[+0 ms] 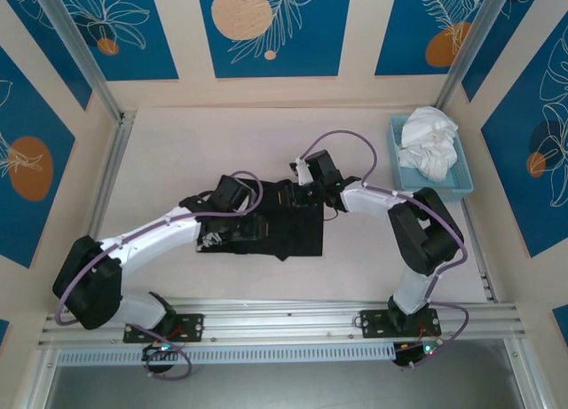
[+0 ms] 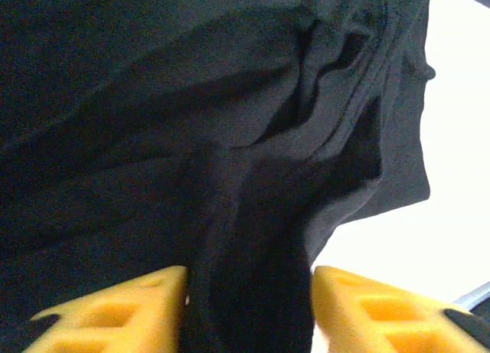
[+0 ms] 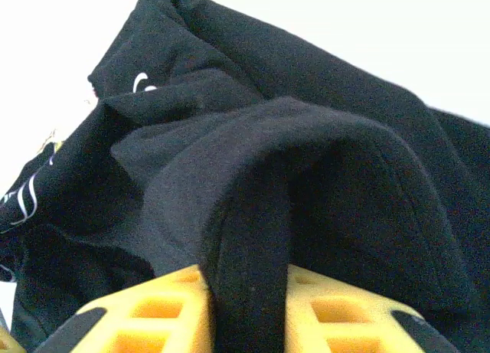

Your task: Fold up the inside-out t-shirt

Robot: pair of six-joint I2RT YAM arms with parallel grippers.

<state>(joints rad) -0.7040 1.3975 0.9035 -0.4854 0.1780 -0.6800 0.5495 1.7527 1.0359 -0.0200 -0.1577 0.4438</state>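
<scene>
Pinching the partly folded t-shirt (image 1: 297, 236), left gripper (image 2: 249, 311) and right gripper (image 3: 249, 311) each hold cloth; further folds not yet done.

From above, wrist housings (image 1: 232, 194) cover both sets of fingers on the t-shirt (image 1: 297, 236); I cannot separate its dark folds. The left gripper (image 2: 249, 311) and right gripper (image 3: 246, 311) run off the bottom edge; white lettering (image 3: 142, 83) is partly folded under, unreadable.

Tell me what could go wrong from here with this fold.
The right end effector pinches only a narrow ridge of the t-shirt; it may slip out when pulled. The left end effector holds a bunched wad, so lifting could drag extra layers and crumple the fold.
</scene>
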